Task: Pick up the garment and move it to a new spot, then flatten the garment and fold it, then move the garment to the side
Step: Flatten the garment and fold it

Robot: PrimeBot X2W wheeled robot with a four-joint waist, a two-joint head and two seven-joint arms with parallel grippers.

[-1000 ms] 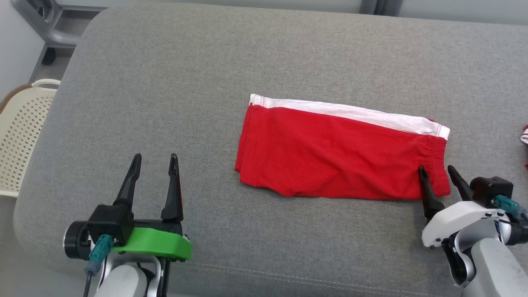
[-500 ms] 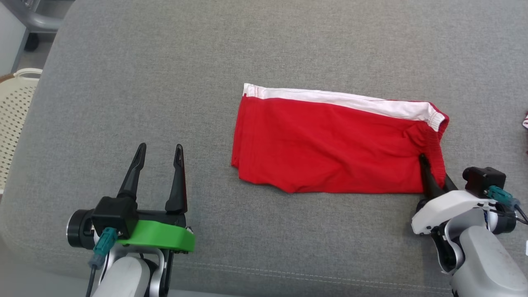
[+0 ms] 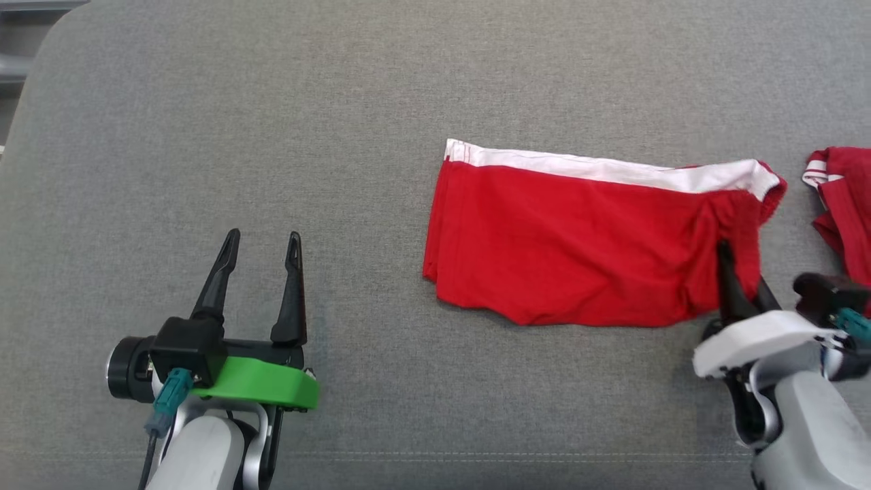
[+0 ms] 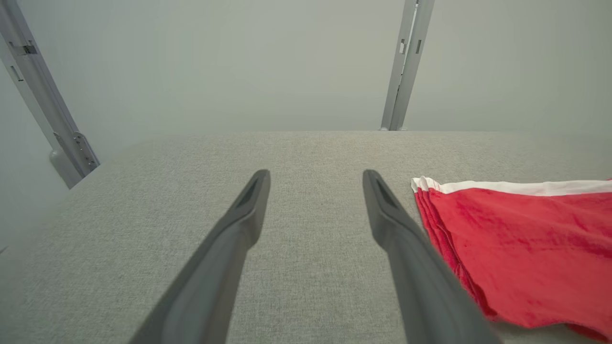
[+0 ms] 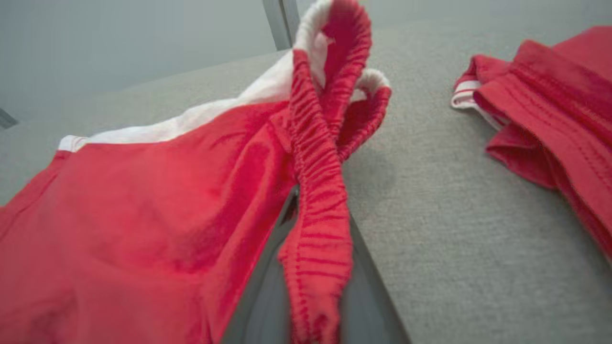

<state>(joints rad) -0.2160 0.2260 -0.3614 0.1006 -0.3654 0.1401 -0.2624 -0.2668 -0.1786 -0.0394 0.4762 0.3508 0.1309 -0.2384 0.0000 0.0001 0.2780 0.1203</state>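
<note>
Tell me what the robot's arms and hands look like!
Each hand is two long, pointy black fingers. The left gripper has a bright green plate, a black block and a teal plug with a dark cable. The right gripper has a white cover instead, plus its own teal plug. Both arms are smooth and pale grey-white.

Likely lab or test bay. Grey fabric-covered pad (image 3: 224, 122) serves as workbench; behind pad, bare pale wall (image 4: 215, 62); slotted grey metal posts (image 4: 406, 62) rise at pad's far edge and far left corner.
</note>
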